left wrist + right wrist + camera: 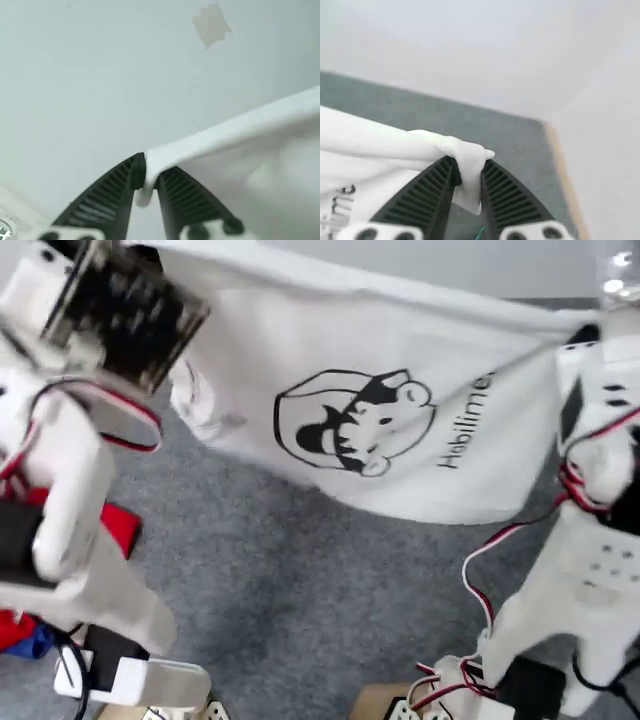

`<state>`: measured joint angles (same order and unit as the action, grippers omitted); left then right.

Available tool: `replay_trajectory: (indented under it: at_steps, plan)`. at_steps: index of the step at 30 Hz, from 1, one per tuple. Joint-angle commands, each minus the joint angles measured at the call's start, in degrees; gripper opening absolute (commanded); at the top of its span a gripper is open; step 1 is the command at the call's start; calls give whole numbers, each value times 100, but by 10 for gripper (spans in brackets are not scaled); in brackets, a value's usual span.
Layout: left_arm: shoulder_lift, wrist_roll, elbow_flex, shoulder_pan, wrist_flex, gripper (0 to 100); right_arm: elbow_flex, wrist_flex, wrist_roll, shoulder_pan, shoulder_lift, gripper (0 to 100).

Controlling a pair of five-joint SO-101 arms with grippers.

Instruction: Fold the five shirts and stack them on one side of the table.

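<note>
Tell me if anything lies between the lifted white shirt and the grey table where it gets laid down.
Nothing visible does. The white shirt hangs from the left gripper and right gripper, both shut on its edge, over bare grey table. A red cloth lies off to one side near an arm, not under the shirt.

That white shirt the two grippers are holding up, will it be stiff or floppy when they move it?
Probably floppy: the white shirt drapes loosely below its held edge and bunches at one sleeve. Likely light, since the left gripper and right gripper each hold it by a small pinch of cloth. With so little gripped, a hard tug might slip it.
</note>
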<state>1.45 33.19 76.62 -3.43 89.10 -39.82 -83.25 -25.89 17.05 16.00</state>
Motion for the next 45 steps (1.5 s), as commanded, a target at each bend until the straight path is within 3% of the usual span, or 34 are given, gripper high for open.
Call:
replay_trajectory:
  at_steps: [1,6,11,21,26,38,45]
  plan:
    - [88,158,664,26,97,6,-563,-13,-62,462,145,10]
    - [88,492,1437,26,730,6,-1081,-40,-343,848,154,10]
    - [88,703,1965,70,1134,6,-1565,-690,-765,901,154,10]
    - [589,791,1947,70,1134,6,-2286,-1499,-949,901,154,10]
    - [774,1301,1947,70,1125,6,-2523,-1895,-1143,901,154,10]
    - [791,1459,1464,26,457,6,-1538,-1930,-1143,892,145,10]
    - [730,1433,1253,18,976,6,-1073,-1930,-1108,769,136,10]
